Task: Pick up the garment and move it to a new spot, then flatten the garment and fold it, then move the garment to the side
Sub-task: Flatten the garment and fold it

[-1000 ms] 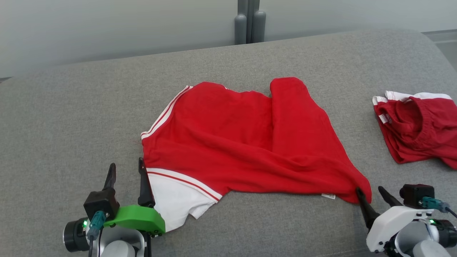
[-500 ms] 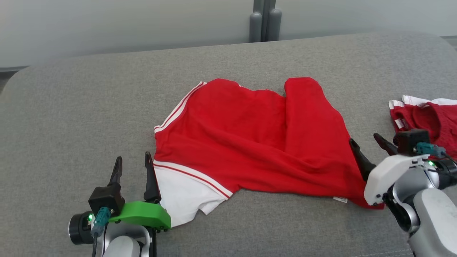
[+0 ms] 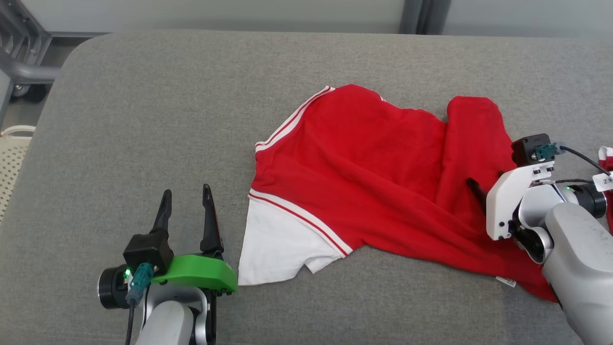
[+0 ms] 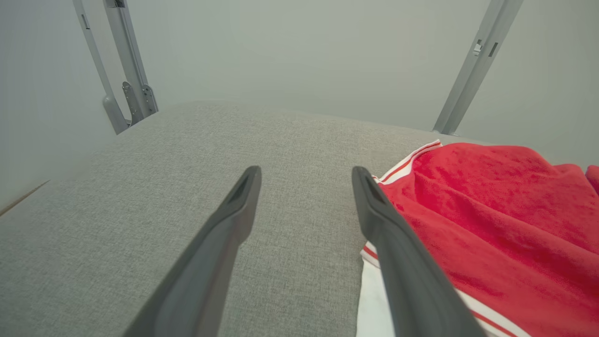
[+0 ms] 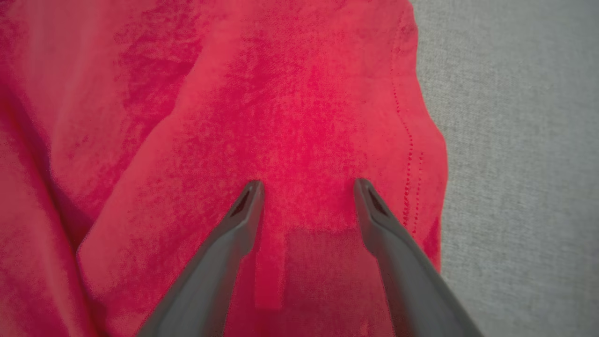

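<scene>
garment (image 3: 383, 177): bright red; white sleeve (image 3: 278, 249), red-white stripe trim beside the left gripper (image 3: 187, 189);
cushion (image 3: 143, 120): just plain grey weave

The garment (image 3: 383, 182) is soft, matt red knit cloth (white at one sleeve). The table (image 3: 143, 120) wears coarse grey woven fabric. The left gripper (image 3: 187, 189) has smooth, matt dark fingers (image 3: 209, 215).

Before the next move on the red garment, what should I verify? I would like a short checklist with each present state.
1. Left gripper open: ok.
2. Right gripper open: ok.
3. Left gripper clear of the white sleeve: ok, a gap shows.
4. Right gripper over the garment: ok.
5. The garment flat: not ok, a fold runs along its right part.
6. Right fingertips touching cloth: cannot tell.
</scene>
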Tool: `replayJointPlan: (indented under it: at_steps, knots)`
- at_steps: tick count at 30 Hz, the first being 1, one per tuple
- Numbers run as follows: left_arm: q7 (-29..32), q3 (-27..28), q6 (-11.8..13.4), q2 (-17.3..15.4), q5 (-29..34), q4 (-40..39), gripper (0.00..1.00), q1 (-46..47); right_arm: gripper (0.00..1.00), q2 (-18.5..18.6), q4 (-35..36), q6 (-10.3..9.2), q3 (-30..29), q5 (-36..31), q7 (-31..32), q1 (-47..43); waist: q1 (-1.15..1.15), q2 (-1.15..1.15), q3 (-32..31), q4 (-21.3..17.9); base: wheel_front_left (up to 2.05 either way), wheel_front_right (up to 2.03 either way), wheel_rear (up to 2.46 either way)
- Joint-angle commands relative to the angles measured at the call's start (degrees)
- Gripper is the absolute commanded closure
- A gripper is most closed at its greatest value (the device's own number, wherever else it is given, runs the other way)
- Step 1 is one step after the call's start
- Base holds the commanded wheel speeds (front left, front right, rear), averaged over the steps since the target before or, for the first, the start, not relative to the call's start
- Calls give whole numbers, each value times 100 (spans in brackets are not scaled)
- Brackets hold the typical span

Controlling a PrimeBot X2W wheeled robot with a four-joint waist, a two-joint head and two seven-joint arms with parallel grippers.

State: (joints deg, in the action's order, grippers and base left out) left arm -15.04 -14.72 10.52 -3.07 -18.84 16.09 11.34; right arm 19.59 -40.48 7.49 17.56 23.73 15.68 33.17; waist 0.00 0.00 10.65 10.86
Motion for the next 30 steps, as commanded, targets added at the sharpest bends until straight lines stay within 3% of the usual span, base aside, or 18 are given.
replayJointPlan:
  at_steps: [1,3,4,5,8,10,24,30]
  knots:
    - [-17,12,-8,-3,-14,-23,0,101,0,30,-112,0,52,66,46,106,0,0,178,221,0,0,0]
    - [-17,21,2,1,-24,-25,0,107,0,32,-350,0,173,192,109,246,0,0,199,261,0,0,0]
    - [-17,24,-1,4,-25,-25,0,114,29,48,-461,0,219,245,135,303,0,0,210,278,0,0,0]
    - [-17,21,0,6,-25,-25,0,123,52,57,-579,-1,270,277,150,342,0,0,219,292,0,0,0]
    - [-17,15,0,10,-25,-30,0,139,76,87,-862,-1,405,364,103,472,0,0,250,324,0,0,0]
    - [-17,19,2,12,-24,-38,0,142,100,131,-1005,-1,481,385,-6,586,0,0,274,334,0,0,0]
    - [-17,-13,18,14,-13,-76,0,231,100,272,-1928,-4,423,-5,-1295,1833,0,0,482,289,0,0,0]
    - [-17,-85,2,13,-37,-103,0,329,100,353,-2410,-4,387,-328,-1528,2503,0,0,622,345,0,0,0]
